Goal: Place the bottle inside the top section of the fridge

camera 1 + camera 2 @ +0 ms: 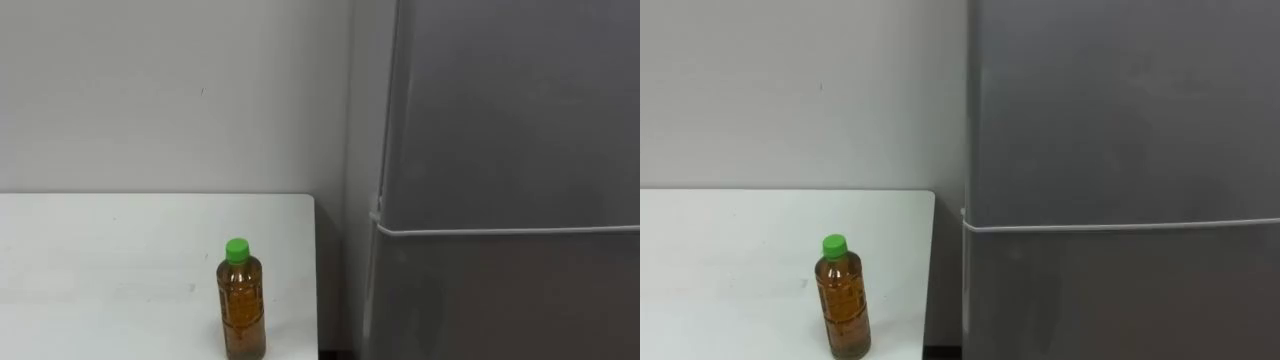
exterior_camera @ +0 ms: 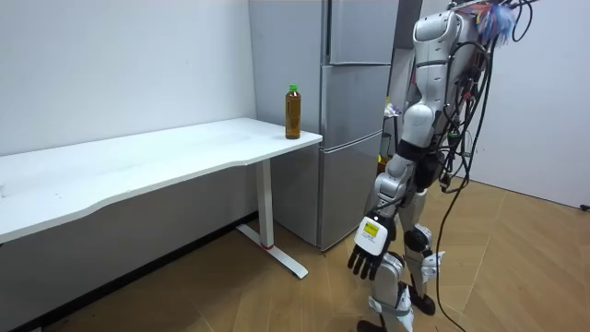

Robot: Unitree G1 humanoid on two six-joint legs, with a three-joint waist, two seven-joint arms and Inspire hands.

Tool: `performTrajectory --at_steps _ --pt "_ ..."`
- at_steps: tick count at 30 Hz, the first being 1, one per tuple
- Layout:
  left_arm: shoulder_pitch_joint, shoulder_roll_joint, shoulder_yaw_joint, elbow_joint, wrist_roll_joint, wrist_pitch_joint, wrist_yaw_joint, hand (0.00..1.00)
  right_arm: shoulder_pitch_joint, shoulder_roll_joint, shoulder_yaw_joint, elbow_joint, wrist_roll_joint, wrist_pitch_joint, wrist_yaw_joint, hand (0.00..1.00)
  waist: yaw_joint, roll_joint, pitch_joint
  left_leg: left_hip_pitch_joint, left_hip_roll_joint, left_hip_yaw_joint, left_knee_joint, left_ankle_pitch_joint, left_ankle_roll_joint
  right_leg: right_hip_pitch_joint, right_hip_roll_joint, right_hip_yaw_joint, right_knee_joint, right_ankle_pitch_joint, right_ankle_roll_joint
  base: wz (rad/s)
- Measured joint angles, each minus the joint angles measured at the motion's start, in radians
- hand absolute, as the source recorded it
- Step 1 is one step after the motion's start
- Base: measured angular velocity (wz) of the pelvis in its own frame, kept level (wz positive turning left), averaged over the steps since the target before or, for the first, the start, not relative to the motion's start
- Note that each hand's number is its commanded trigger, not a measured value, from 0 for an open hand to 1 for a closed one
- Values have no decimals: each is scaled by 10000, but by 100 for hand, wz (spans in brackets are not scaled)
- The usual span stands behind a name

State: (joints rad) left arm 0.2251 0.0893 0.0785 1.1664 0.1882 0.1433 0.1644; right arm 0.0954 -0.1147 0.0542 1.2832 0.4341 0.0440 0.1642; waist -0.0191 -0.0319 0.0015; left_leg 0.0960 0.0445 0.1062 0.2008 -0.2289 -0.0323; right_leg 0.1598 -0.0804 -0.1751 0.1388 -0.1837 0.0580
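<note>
The clear plastic bottle of amber drink with a green cap [image 1: 243, 305] stands upright at the corner of the white bench [image 1: 100, 260], near the closed grey fridge [image 1: 500, 120]. The robot stands before the fridge, its left hand [image 2: 369, 251] hanging loose and holding nothing. Nearly full, the bottle should be fairly heavy, smooth and slightly yielding, so a wrap round its mid-body looks safest.

Bottle [image 1: 843, 300] upright on table [image 1: 730, 260] — fridge [image 1: 1120, 150] shut.
</note>
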Motion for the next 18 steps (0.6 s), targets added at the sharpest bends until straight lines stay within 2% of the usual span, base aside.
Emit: performTrajectory --at_steps 13,18 --pt "42 17 372 -24 -81 -3 214 0 13 -5 -7 4 89 23 12 0 17 19 -4 20 7 21 -30 0 0 12 0 -4 10 0 1 0" --pt "156 43 375 22 -1235 35 214 0 15 -18 -88 5 185 160 16 0 28 46 -4 -7 11 8 -9 -2 0 -4 -1 -27 10 0 0 0"
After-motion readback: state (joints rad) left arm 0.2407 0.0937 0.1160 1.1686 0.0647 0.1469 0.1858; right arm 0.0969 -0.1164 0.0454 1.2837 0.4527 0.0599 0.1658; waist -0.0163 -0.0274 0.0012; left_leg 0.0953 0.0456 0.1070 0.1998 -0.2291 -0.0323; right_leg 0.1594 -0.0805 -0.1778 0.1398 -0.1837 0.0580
